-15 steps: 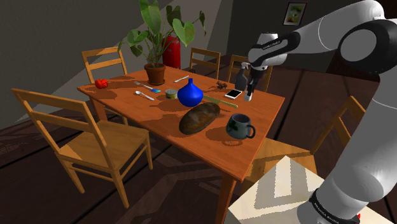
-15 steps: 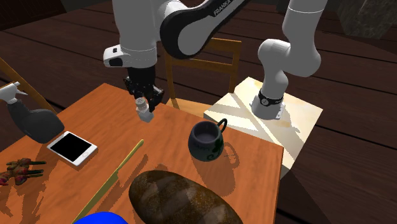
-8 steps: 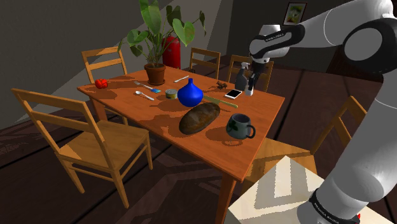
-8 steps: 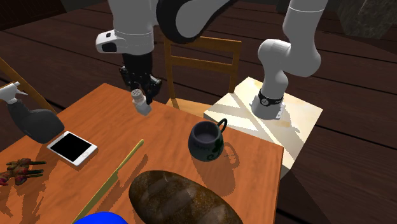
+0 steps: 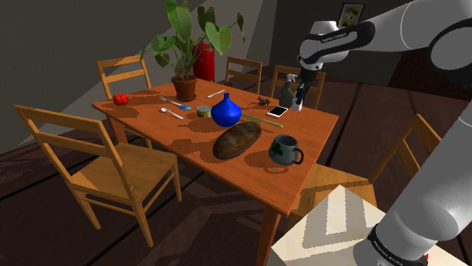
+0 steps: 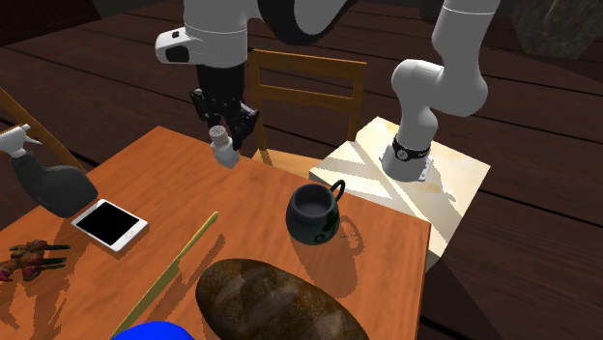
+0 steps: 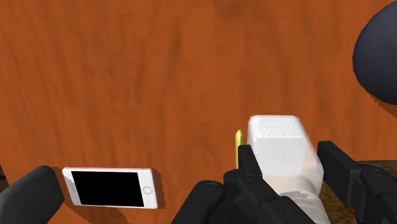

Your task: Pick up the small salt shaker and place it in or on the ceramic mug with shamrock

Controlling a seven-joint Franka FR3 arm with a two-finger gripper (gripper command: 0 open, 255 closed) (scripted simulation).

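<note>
— What lies on the table (image 6: pixel 159 188) at the wrist view's left?
— A phone (image 6: pixel 109 224). Right of it, the end effector (image 6: pixel 226 133) clasps the white salt shaker (image 6: pixel 225 151) above the tabletop.
— And the dark mug (image 6: pixel 314 214)?
— Farther right, standing well apart.

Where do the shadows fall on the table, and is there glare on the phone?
Shoulder view: mug and bread cast dark shadows on the table. Second exterior view: the mug's shadow falls toward that view's right. Wrist view: the phone screen is plain black, no glare.
</note>
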